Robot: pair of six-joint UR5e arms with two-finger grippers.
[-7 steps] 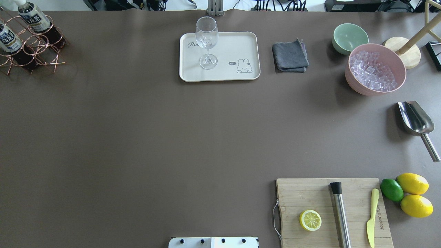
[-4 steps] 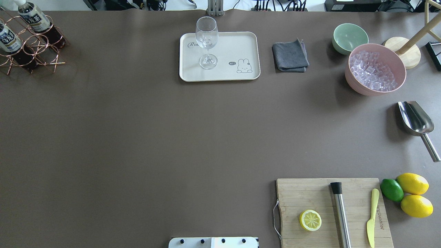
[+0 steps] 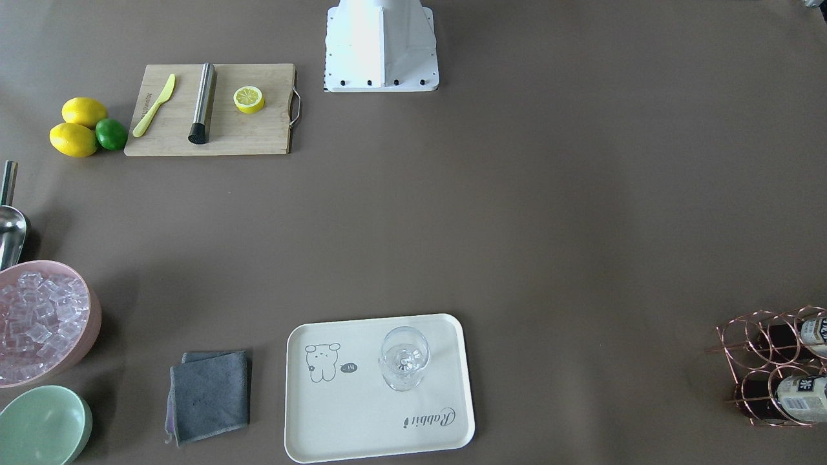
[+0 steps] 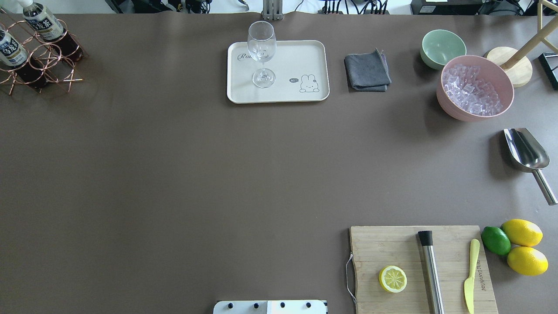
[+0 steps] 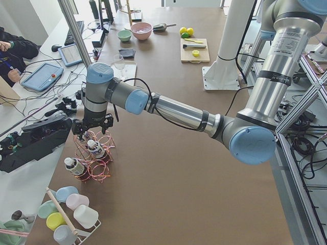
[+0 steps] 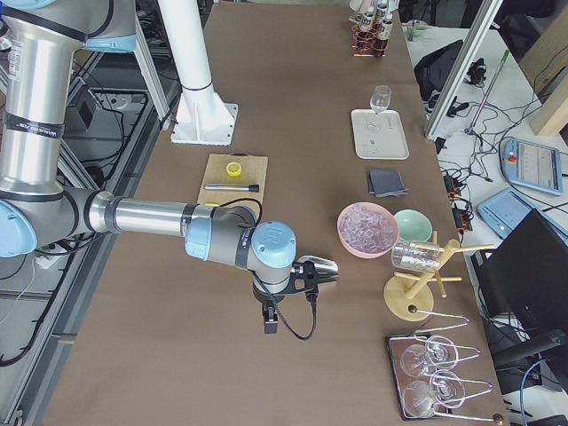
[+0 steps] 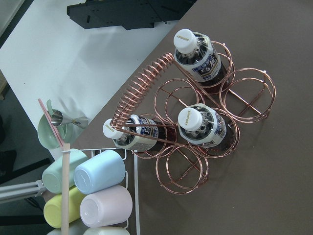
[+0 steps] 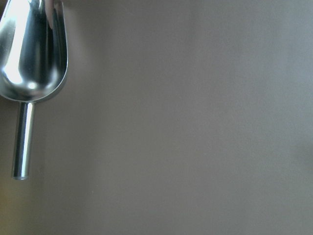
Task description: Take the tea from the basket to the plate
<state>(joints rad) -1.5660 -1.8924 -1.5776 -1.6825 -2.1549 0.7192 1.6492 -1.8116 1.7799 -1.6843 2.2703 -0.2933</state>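
Observation:
Three tea bottles stand in the copper wire basket [image 7: 247, 90] in the left wrist view: one [image 7: 198, 58] at the far side, one [image 7: 203, 127] in the middle, one [image 7: 137, 134] under the coiled handle. The basket [image 4: 52, 65] is at the table's far left corner, and two bottles [image 4: 43, 26] show there. The cream plate [image 4: 301, 56] lies at the far middle with a stemmed glass [image 4: 261, 48] on it. My left gripper [image 5: 93, 127] hovers over the basket; it is open. My right gripper [image 6: 293, 284] hangs near the steel scoop; it is open.
A pink bowl of ice [image 4: 475, 87], a green bowl [image 4: 442, 46] and a grey cloth [image 4: 367, 72] sit right of the plate. The steel scoop [image 4: 525, 150] lies at the right edge. A cutting board [image 4: 392, 244] is at near right. Pastel cups [image 7: 98, 171] stand beside the basket.

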